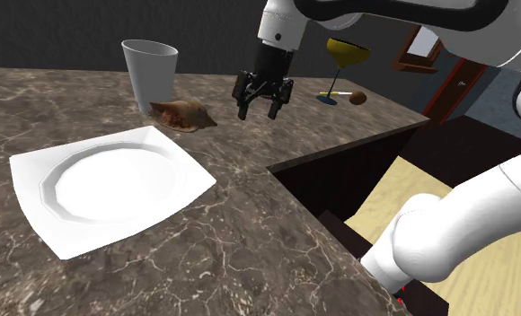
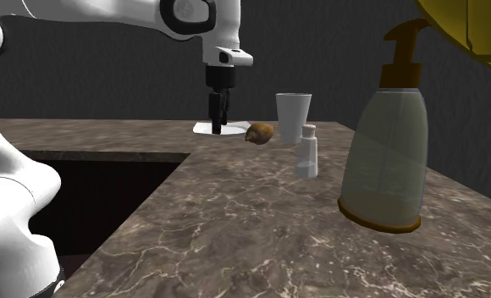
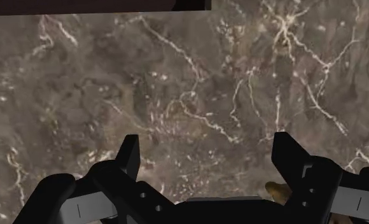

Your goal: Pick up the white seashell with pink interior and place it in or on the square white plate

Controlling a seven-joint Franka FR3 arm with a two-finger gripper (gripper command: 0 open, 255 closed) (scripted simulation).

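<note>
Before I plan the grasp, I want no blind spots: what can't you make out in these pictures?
Seashell interior: shoulder view, its brown outer side faces the camera.
Square plate: second exterior view, edge-on and partly behind the claw.
Tan scrap: wrist view, cut off by a claw finger; unidentifiable.

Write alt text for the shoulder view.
The open black gripper hangs above a dark marbled countertop, just right of a brown seashell lying by a white cup. An empty square white plate sits nearer the camera.
</note>
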